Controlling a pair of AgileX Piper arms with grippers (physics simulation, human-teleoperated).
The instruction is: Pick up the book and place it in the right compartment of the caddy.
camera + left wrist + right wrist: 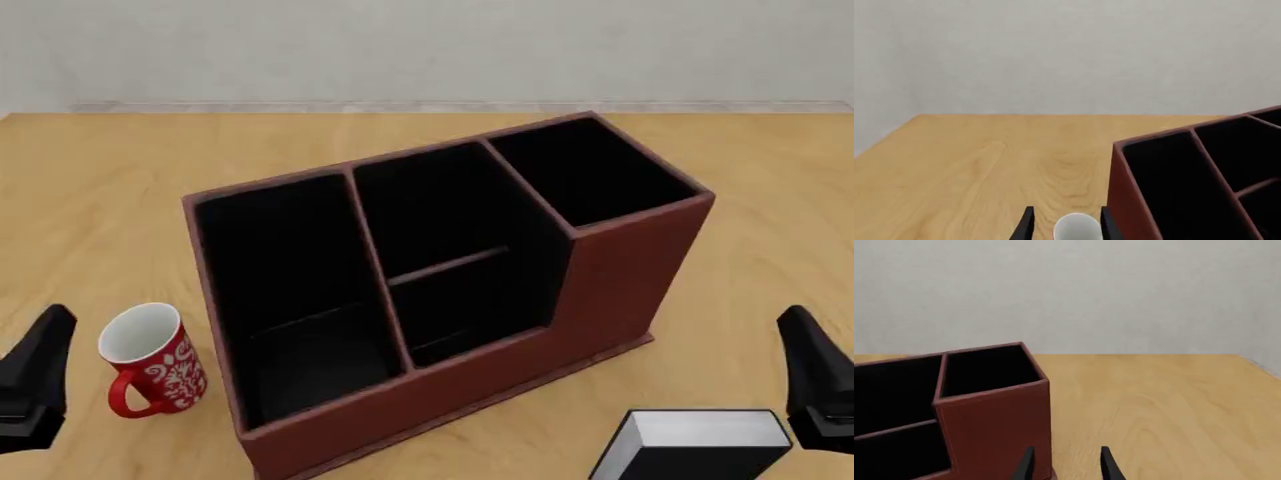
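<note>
the book (694,447) looks stiff and fairly light; best pinched across its covers. both hands, right hand (1066,462) and left hand (1065,225), are open and empty.

Light wooden table (747,170) bearing a reddish-brown three-section caddy (627,270) at centre, a white-patterned red mug (150,360) just left of it, and a black book (701,443) front right.
</note>
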